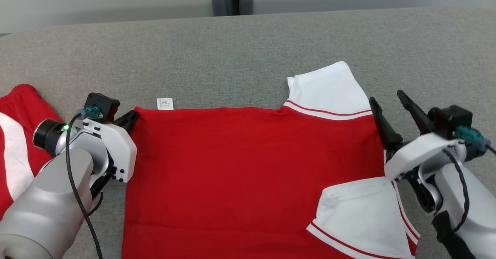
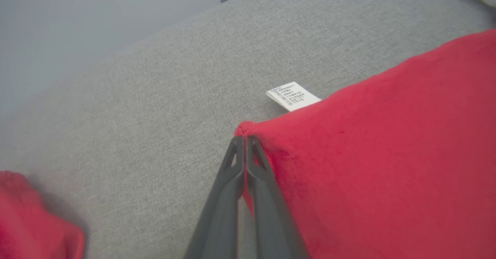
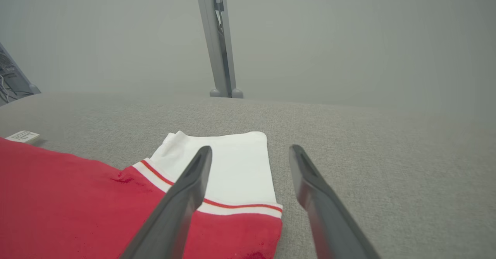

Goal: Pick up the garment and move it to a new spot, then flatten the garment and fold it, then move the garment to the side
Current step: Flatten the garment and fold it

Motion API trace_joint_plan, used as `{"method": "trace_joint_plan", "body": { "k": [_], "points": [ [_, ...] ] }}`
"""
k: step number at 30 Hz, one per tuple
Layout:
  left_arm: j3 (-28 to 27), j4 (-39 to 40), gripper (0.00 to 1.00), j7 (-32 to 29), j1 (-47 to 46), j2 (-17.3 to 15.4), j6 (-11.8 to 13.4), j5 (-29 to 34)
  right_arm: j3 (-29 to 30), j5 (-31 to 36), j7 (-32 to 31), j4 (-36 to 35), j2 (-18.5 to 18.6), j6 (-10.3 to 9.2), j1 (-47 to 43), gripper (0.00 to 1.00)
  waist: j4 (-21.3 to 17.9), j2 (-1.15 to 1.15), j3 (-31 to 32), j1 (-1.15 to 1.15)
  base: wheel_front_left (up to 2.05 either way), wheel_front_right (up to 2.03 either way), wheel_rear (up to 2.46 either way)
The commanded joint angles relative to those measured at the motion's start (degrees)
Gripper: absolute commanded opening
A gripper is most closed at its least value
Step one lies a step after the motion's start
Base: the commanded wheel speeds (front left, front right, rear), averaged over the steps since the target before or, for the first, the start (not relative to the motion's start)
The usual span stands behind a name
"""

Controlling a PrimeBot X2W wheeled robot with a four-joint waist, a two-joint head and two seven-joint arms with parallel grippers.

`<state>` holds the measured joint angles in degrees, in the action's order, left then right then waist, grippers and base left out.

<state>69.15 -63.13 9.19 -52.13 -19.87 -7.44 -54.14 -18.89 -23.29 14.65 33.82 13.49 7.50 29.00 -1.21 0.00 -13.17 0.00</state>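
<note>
Evidently the red garment [image 1: 240, 166] is lying spread flat on the grey surface [image 1: 248, 49], its care label [image 1: 165, 103] poking out at the far edge. The left gripper [image 1: 131, 118] is pinching the garment's far left corner, fingers clenched on the cloth, probably to anchor or lift that edge for a fold. The right gripper [image 1: 386, 97] is hovering with fingers spread, holding nothing, beside the white sleeve [image 1: 329, 86] at the opposite side, seemingly lining up a matching grip.
</note>
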Motion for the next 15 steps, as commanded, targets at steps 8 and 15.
{"method": "trace_joint_plan", "body": {
  "k": [8,15],
  "points": [
    [0.9,0.4,0.0,1.6,-3.6,1.6,0.0,-0.7,-7.2,-5.4,-4.0,13.9,2.8,-0.03,15.5,1.0,3.7,0.0,-4.7,0.0,0.0,0.0,0.0],
    [1.7,1.2,0.0,2.6,-6.3,2.8,0.0,-1.0,-13.3,-8.1,-5.7,24.6,2.8,-0.03,25.4,1.0,6.2,0.0,-8.3,0.0,0.0,0.0,0.0]
  ]
}}
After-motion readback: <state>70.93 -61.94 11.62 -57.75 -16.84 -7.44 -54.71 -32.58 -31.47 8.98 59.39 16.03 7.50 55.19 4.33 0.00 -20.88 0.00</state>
